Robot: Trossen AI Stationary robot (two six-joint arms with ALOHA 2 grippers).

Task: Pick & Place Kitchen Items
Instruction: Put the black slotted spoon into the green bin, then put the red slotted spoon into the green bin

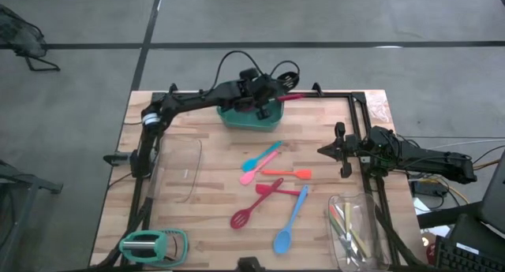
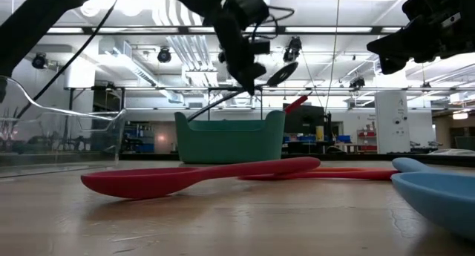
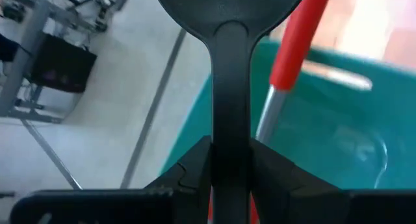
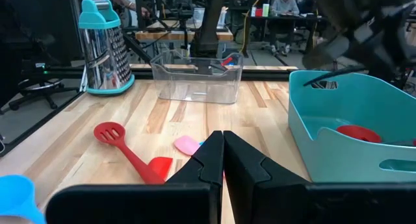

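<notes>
I hold the long black slotted spoon [image 3: 231, 68] clamped in the left gripper [image 1: 259, 98] directly above the green tub [image 1: 251, 117], its handle seemingly slanting down into it. The right gripper [image 1: 341, 150], fingers closed on nothing, waits beside the loose spoons and spatulas [image 1: 276, 185], well clear of the tub.

spoons [image 1: 272, 185] mid-table — tub [image 1: 251, 118] behind them

The high view looks straight down on the whole wooden counter [image 1: 197, 225]. The low view looks level across it, close to the utensils. Both show the teal plastic tub [image 1: 251, 119], as do both wrist views.
</notes>
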